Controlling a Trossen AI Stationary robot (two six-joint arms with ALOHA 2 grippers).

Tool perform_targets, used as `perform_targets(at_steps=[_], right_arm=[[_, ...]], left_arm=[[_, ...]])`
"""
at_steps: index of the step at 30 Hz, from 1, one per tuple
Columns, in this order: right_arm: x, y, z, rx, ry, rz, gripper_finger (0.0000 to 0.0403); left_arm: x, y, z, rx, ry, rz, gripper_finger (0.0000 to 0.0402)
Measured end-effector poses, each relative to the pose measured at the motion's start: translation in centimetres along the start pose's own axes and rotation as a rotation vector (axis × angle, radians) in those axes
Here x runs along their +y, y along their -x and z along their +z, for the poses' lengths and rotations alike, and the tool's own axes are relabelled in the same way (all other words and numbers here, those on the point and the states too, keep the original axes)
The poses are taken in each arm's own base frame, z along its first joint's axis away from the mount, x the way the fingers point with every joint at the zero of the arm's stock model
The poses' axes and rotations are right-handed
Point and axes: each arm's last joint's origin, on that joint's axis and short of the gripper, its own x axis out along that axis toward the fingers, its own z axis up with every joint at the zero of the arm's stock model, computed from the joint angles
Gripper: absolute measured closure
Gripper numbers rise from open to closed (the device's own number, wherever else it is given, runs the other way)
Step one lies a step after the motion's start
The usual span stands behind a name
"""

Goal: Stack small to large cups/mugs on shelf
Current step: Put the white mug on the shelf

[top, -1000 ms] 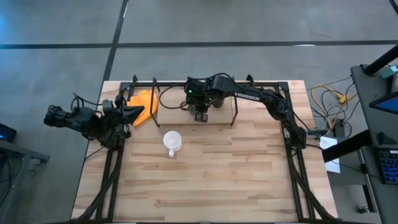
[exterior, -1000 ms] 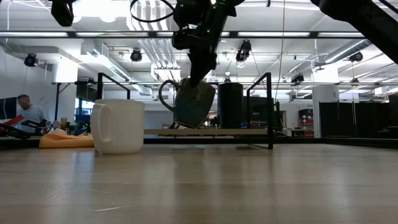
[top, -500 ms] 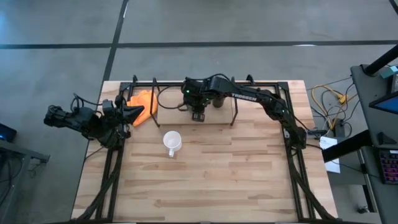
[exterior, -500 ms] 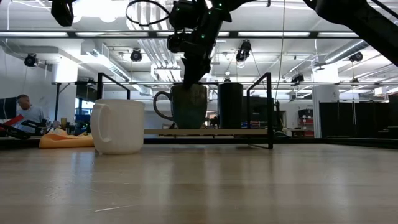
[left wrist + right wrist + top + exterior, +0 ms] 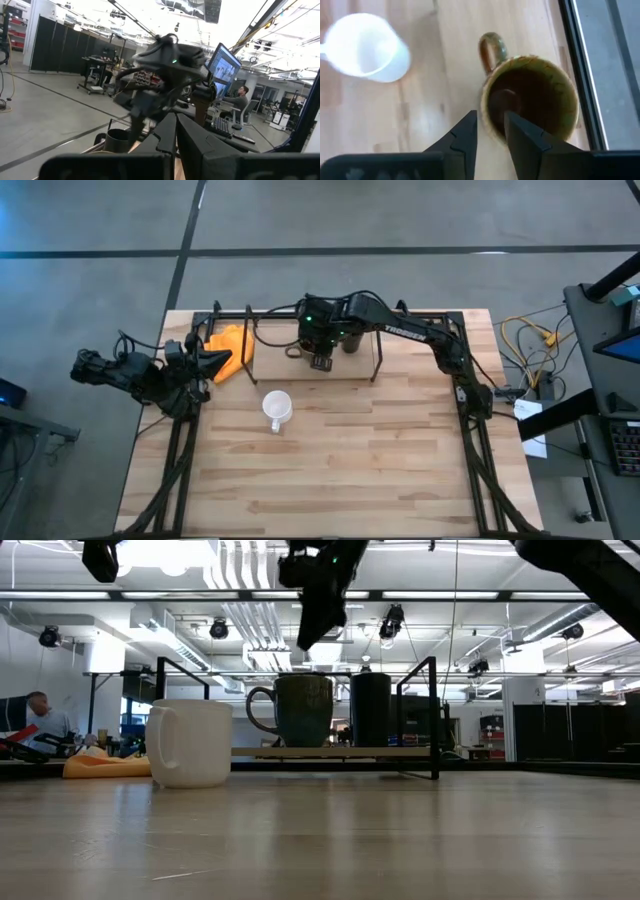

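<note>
The brown glazed mug (image 5: pixel 305 710) stands upright on its base on the shelf board (image 5: pixel 400 752), its handle (image 5: pixel 491 47) toward the white mug, right beside the small black cup (image 5: pixel 370 710). The white mug (image 5: pixel 190 743) stands on the table in front of the shelf; it also shows in the high view (image 5: pixel 277 408). My right gripper (image 5: pixel 308 638) hangs open above the brown mug's rim (image 5: pixel 530 62), clear of it. My left gripper (image 5: pixel 218 361) is shut and empty at the table's left, beside the orange cloth.
The orange cloth (image 5: pixel 231 343) lies at the shelf's left end. Thin black rods (image 5: pixel 433 715) frame the shelf. The table frame's black rails (image 5: pixel 480 450) run along both sides. Bare plank tabletop (image 5: pixel 350 460) lies in front of the white mug.
My right gripper has brought the tilted brown mug down toward the shelf's left, set it upright on the board beside the black cup, let go of it and risen straight up. The mug now stands alone.
</note>
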Motion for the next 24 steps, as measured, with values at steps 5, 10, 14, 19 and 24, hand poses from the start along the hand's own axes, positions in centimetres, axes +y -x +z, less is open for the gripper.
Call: perform_targets(at_steps=[5,10,14,19,24], right_arm=[[1.7,1.5,0.0,-0.012,0.009,0.020,0.0358],[3.2,1.4,0.4,-0.040,0.030,0.035,0.0392],[4.2,1.0,0.4,-0.030,-0.019,0.047,0.0394],[6.9,1.2,0.5,-0.034,0.004,0.101,0.0394],[9.8,1.5,0.4,-0.032,0.061,0.188,0.0394]], left_arm=[[0.0,0.0,0.0,0.000,0.000,0.000,0.0402],[0.0,0.0,0.0,0.001,-0.001,0.000,0.0402],[0.0,0.0,0.0,0.001,-0.001,0.000,0.0402],[0.0,0.0,0.0,0.002,0.000,0.001,0.0402],[-0.3,-0.4,-0.4,0.027,-0.018,-0.007,0.0402]])
